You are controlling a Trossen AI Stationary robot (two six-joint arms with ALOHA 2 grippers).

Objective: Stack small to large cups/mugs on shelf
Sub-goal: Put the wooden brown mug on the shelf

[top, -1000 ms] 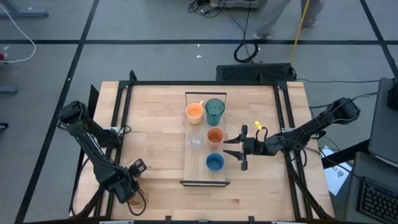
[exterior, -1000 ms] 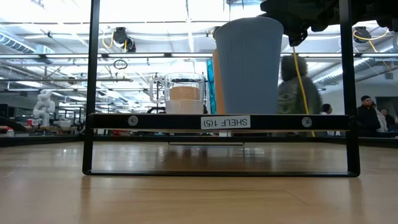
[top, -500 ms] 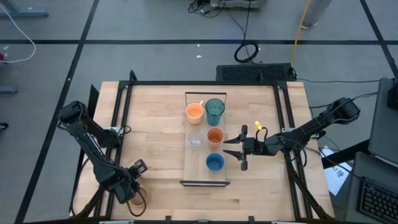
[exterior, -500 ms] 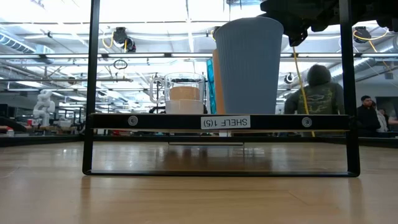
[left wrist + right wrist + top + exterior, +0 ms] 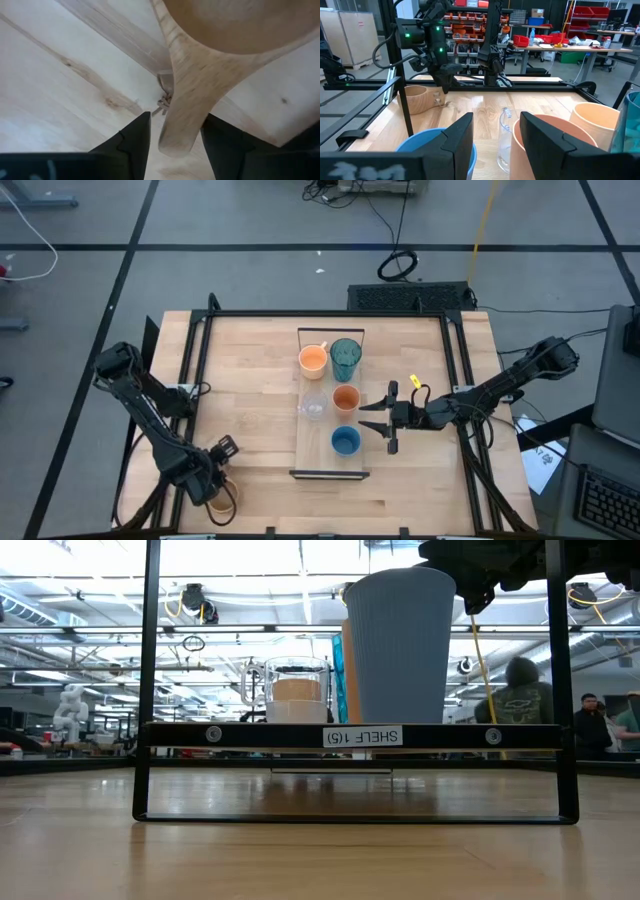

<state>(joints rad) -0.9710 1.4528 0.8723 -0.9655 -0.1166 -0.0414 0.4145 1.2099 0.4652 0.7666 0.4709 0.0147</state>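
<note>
Shelf [image 5: 303, 450]: a narrow pale board running near to far down the middle of the table [image 5: 250, 370].
On the shelf, far to near: orange handled mug [image 5: 313, 360] and teal tumbler [image 5: 346, 358] side by side; then clear cup [image 5: 314, 408] and small orange cup [image 5: 345, 398]; blue cup [image 5: 345, 442] nearest.
Wooden mug [image 5: 219, 501]: off the shelf, at the table's near left corner.
Left gripper [image 5: 172, 145]: low over the wooden mug, fingers [image 5: 135, 137] spread either side of its handle [image 5: 187, 107]; no firm clamp can be seen.
Right gripper [image 5: 385, 423]: just right of the shelf, between the small orange cup and the blue cup, fingers parted and grasping nothing.
Background: people [image 5: 520, 690] stand in the room beyond the table.
</note>
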